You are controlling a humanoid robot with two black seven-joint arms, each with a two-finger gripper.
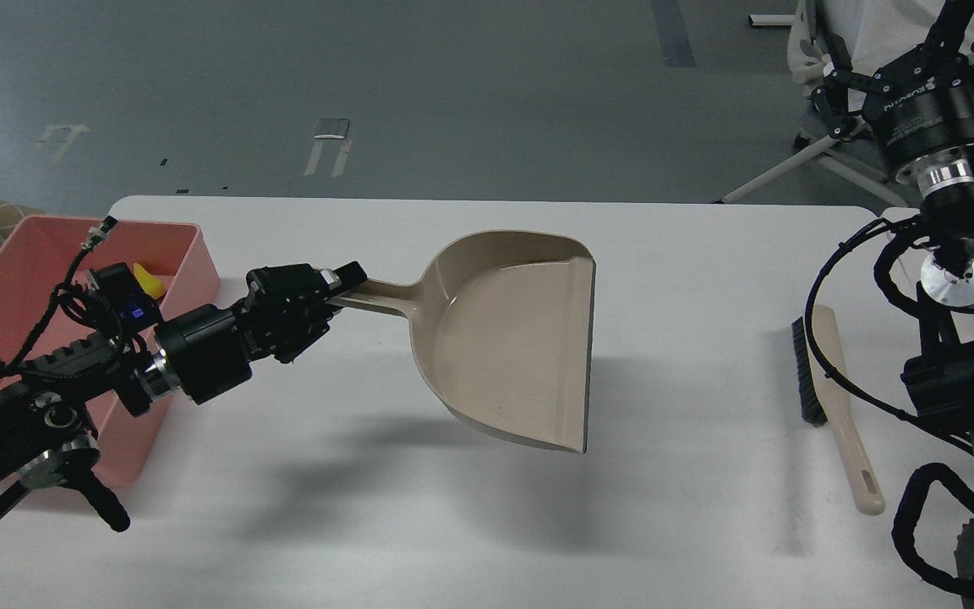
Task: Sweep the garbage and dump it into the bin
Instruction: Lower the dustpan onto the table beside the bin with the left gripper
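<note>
My left gripper (pixel 336 283) is shut on the handle of the beige dustpan (pixel 521 338), which hangs empty above the middle of the white table (pixel 487 524). The pink bin (pixel 5 271) stands at the table's left edge, partly behind my left arm. A bit of the yellow sponge piece (pixel 147 279) shows inside the bin. The pale beige wedge is hidden. My right gripper (pixel 910 42) is raised at the top right, away from the table; its fingers are partly cut off by the frame edge.
The beige brush (pixel 834 397) with dark bristles lies on the table at the right, handle toward me. A white chair frame (pixel 791 161) stands beyond the table's far right corner. My right arm's cables hang by the brush.
</note>
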